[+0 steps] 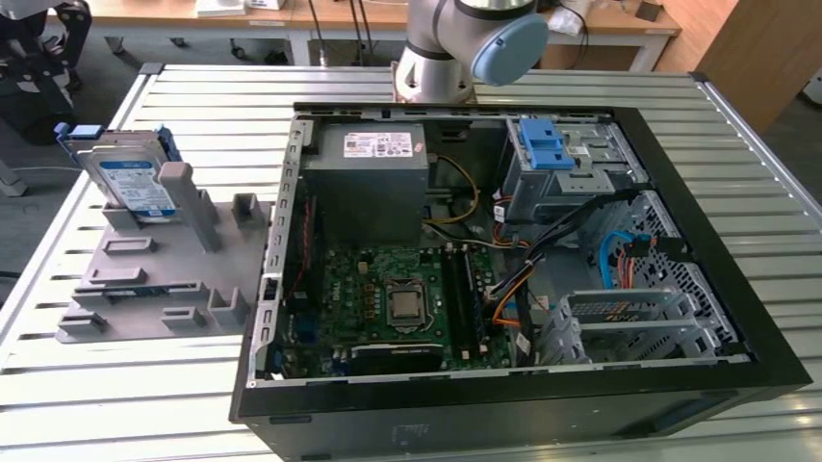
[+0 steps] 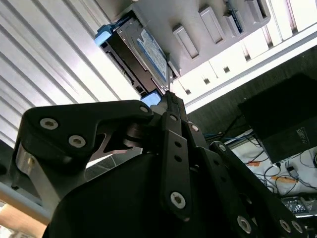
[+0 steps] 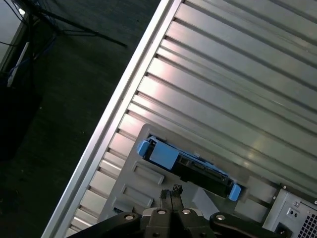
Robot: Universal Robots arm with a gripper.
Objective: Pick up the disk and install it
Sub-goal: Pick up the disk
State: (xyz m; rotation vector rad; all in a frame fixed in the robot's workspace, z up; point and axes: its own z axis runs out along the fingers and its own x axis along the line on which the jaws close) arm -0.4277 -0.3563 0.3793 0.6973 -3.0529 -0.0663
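**Disk** point(image 1: 129, 178): stands on edge in a slot of the grey holder point(image 1: 154, 279), at the exterior view's left on the slatted counter point(image 1: 192, 96). It is well apart from the drive cage point(image 1: 565, 168) inside the open computer case point(image 1: 514, 414). Standing it upright likely offers its top edge to a grasp from above.

**Hand** point(image 3: 171, 191): poised over the disk without touching it, fingers drawn together, nothing held.

**Obscured:** the disk's lower edge is sunk in the holder. The arm point(image 1: 449, 48) is cut off at the exterior view's top edge. The cage interior is hard to make out.
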